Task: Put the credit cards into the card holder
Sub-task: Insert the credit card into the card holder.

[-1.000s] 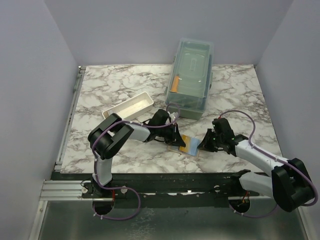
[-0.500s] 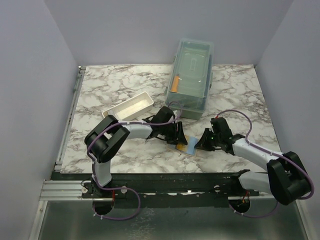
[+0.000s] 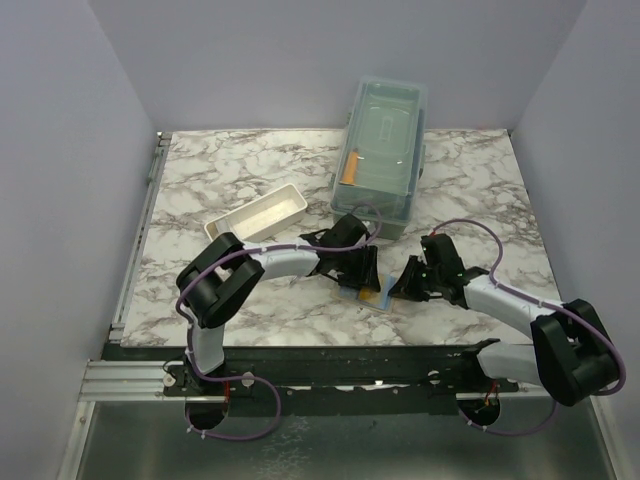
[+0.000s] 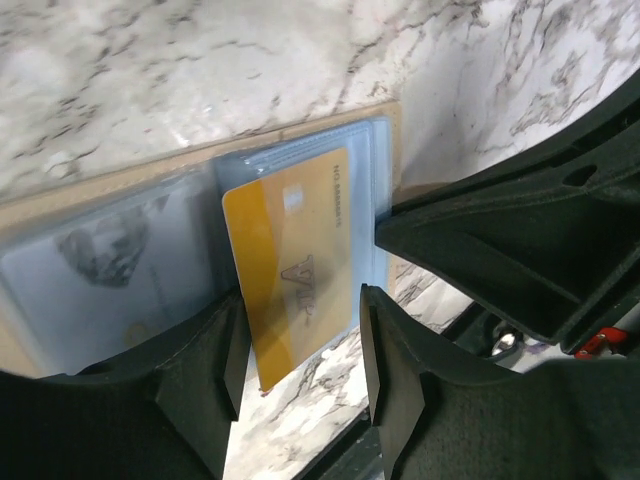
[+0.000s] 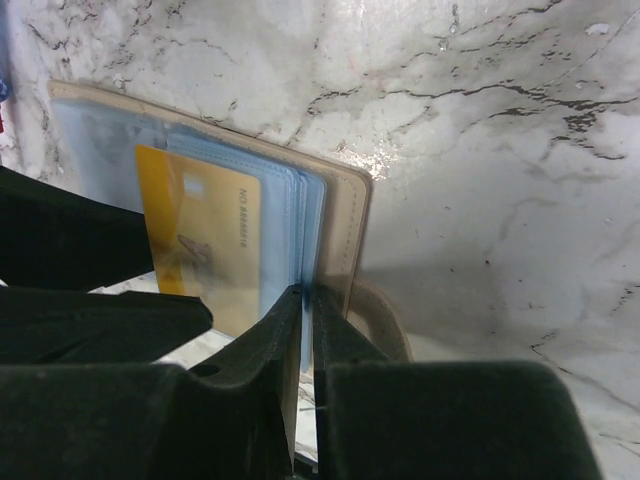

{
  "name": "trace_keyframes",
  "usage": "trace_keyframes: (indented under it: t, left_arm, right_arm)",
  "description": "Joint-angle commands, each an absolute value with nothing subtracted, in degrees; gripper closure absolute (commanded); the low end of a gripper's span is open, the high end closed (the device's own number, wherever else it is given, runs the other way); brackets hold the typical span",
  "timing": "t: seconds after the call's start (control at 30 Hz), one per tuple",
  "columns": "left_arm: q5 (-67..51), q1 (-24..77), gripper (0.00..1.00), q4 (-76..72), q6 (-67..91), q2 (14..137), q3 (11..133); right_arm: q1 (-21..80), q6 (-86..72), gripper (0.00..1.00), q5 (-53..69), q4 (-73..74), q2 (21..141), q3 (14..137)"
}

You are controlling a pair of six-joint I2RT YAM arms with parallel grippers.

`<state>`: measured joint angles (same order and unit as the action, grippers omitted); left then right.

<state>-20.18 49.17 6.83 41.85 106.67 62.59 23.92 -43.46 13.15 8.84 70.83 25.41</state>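
Note:
The card holder [image 4: 95,195] lies open on the marble near the table's front edge, a tan cover with light blue sleeves [image 5: 285,215]. An orange-yellow credit card [image 4: 285,255] sits partly inside one sleeve, its near end sticking out. My left gripper [image 4: 300,350] is open, one finger on each side of that free end. A second, pale card [image 4: 110,260] shows in the neighbouring pocket. My right gripper [image 5: 308,300] is shut on the blue sleeve edge of the card holder [image 3: 384,300]. In the top view both grippers, left [image 3: 366,280] and right [image 3: 398,288], meet over it.
A large translucent lidded box [image 3: 383,155] with an orange object [image 3: 349,170] inside stands behind the grippers. A white tray [image 3: 258,213] lies at the back left. The black front rail [image 3: 330,365] runs just below the card holder.
My left gripper has opened and let go of the yellow card, which now sits deeper in the sleeve. The left arm has reached further right. The right gripper has kept its hold.

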Motion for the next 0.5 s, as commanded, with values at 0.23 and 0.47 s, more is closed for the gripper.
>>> trace_keyframes:
  t: [0.23,0.47]
  left_arm:
    - [-15.93,49.60,0.43,14.90,36.64,107.54,65.51]
    - [-15.62,48.76,0.41,16.77,35.77,105.36,65.57]
  right_arm:
    - [24.17,-42.47,0.88,13.08,9.16,73.09,25.21]
    - [24.13,-42.37,0.88,12.71,9.40,72.66,25.22]
